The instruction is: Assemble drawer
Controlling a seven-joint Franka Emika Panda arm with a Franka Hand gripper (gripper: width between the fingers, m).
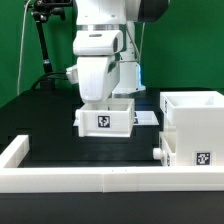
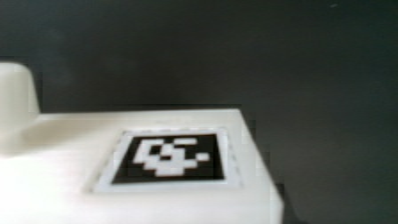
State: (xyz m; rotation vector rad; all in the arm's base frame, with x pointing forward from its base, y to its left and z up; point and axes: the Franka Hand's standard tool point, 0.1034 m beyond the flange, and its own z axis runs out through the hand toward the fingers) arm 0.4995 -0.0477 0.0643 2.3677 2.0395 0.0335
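Exterior view: a small white tray (image 1: 106, 119) with a square tag sits right under the claw (image 1: 103, 100), whose fingers are hidden, but it seems closed on the tray; the tall box housing (image 1: 194, 125) stands well off to the exterior view's right. Black table (image 1: 50, 125), low white wall (image 1: 70, 178) in front, green backdrop (image 1: 20, 50) behind. Arm (image 1: 105, 40) reaches straight down

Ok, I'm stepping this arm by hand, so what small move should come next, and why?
Probably keep the pincer closed on the small tray and carry it over to the housing. The arm's hand sits low over that tray, the wrist view shows its tagged face close up, and the housing stands apart at the exterior view's right. The pincer's tips are hidden, but it seems closed on the tray.
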